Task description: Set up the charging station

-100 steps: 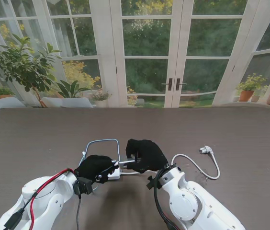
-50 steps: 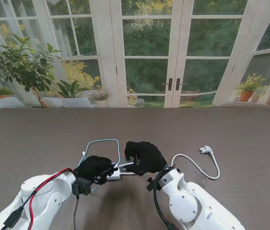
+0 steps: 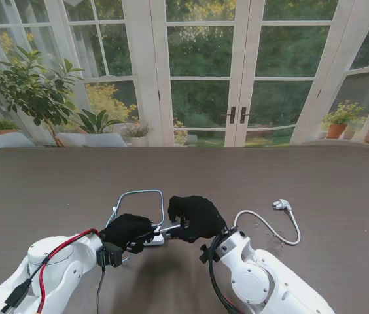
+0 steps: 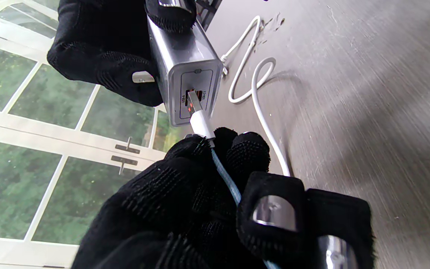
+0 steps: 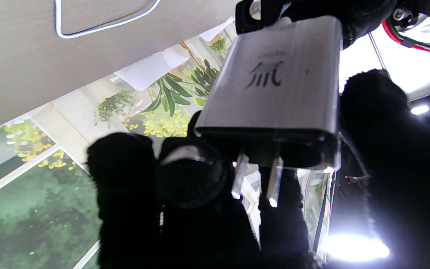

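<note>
Left robot hand (image 4: 215,209) pinches the plug (image 4: 201,125), its tip entering the charger (image 4: 187,67) gripped by the right robot hand (image 3: 196,217); seating remains

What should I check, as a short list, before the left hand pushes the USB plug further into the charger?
1. Right hand holds the charger firmly: ok, its fingers close around the body.
2. Left hand grips the USB plug: ok, pinched just behind the white shell.
3. Plug lined up with a port: ok, its metal tip sits at the port opening on the charger face.
4. Plug fully seated: cannot tell, bare metal appears to show in front of the port.
5. Blue cable free: ok, it lies in a loose loop on the table.
6. White cable out of the way: ok, it lies to the right, apart from both hands.
</note>
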`<state>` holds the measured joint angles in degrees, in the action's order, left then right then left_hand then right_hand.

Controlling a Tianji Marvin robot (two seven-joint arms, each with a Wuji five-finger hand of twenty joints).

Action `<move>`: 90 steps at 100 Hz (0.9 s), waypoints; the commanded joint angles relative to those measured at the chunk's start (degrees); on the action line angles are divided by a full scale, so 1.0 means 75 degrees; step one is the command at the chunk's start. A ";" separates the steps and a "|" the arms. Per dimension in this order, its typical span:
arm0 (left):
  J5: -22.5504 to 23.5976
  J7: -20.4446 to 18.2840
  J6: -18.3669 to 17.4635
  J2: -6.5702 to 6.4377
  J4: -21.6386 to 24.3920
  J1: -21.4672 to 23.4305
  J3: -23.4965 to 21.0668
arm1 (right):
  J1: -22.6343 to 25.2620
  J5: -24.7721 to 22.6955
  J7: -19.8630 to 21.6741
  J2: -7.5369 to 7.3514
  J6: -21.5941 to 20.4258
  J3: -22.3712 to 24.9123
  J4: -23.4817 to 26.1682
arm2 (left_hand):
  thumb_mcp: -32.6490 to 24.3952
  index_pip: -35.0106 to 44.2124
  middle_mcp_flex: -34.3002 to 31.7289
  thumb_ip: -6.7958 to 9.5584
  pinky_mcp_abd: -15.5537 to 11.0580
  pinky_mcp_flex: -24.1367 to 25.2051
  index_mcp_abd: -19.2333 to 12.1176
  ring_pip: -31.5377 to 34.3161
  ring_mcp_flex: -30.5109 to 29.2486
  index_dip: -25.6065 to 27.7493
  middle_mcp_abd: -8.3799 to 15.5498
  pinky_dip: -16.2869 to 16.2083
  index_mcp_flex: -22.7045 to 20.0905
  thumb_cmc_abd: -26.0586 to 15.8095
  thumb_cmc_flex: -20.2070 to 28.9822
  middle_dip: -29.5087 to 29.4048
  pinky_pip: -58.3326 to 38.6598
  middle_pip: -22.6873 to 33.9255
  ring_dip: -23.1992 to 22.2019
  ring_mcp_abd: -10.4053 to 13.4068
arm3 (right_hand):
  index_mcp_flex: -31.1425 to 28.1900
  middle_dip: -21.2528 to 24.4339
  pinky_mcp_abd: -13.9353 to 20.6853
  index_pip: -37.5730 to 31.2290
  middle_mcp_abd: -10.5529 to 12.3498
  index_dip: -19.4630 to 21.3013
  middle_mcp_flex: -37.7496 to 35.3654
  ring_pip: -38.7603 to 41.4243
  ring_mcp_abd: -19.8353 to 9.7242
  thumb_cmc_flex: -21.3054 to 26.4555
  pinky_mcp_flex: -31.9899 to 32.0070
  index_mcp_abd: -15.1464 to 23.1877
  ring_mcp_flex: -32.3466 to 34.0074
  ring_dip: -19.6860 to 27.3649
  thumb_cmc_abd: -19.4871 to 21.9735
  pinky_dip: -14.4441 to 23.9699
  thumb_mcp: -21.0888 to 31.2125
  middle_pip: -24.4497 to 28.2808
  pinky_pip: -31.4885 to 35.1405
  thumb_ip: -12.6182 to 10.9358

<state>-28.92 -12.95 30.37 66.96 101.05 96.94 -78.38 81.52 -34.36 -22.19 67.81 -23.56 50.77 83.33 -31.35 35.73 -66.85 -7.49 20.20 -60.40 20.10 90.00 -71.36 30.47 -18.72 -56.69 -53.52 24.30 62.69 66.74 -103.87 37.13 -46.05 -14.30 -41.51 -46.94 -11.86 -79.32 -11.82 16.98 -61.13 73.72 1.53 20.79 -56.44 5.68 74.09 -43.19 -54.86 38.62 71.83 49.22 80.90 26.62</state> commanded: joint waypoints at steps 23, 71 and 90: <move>0.0095 0.0177 -0.0131 0.0083 0.0165 0.0053 0.0095 | 0.0019 -0.0216 -0.0058 0.0071 0.0242 -0.0142 0.0081 | -0.0437 0.0583 -0.0645 0.0078 -0.2073 -0.0488 -0.0106 0.0942 -0.0217 0.0008 -0.0086 -0.0155 -0.0373 0.0200 0.0454 -0.0118 -0.2147 0.0174 0.0179 0.1956 | -0.0063 -0.0225 0.0007 -0.0494 0.1281 0.0166 -0.0490 -0.0349 -0.0460 0.1329 -0.0191 0.0155 0.0195 -0.0113 0.0570 0.0176 0.1340 0.0948 -0.0022 -0.0904; 0.0097 0.0531 -0.0373 0.0168 0.0064 -0.0013 0.0333 | 0.0076 -0.0356 -0.0400 0.0131 0.0695 -0.0237 0.0130 | -0.0560 0.0615 -0.0691 0.0060 -0.2324 -0.0499 -0.0220 0.0920 -0.0219 -0.0007 -0.0080 -0.0025 -0.0378 0.0298 0.0386 0.0001 -0.2147 0.0378 0.0236 0.2120 | -0.0064 -0.0211 -0.0008 -0.0491 0.1262 0.0170 -0.0506 -0.0335 -0.0472 0.1315 -0.0233 0.0118 0.0196 -0.0120 0.0579 0.0160 0.1335 0.0955 -0.0035 -0.0902; 0.0104 0.0573 -0.0409 0.0180 0.0026 -0.0060 0.0366 | 0.0072 -0.0362 -0.0357 0.0123 0.0717 -0.0289 0.0136 | -0.0605 0.0631 -0.0713 0.0060 -0.2284 -0.0492 -0.0243 0.0910 -0.0216 -0.0012 -0.0096 0.0000 -0.0398 0.0332 0.0366 0.0015 -0.2147 0.0384 0.0248 0.2091 | -0.0064 -0.0205 -0.0011 -0.0491 0.1262 0.0171 -0.0505 -0.0332 -0.0461 0.1320 -0.0240 0.0118 0.0192 -0.0122 0.0586 0.0152 0.1329 0.0952 -0.0039 -0.0904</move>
<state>-28.09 -7.32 27.54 67.66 100.96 96.69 -76.10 81.67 -36.79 -26.00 68.15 -18.05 49.42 83.61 -32.15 36.18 -66.89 -7.49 17.54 -60.78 18.96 91.00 -71.54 30.07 -17.33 -57.27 -53.52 24.41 61.48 66.41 -103.87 37.18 -44.67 -12.37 -41.52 -46.94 -11.86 -79.32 -12.26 16.98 -61.13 74.13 1.65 21.23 -56.57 5.69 74.15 -43.20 -54.86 38.63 71.83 49.22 80.88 26.62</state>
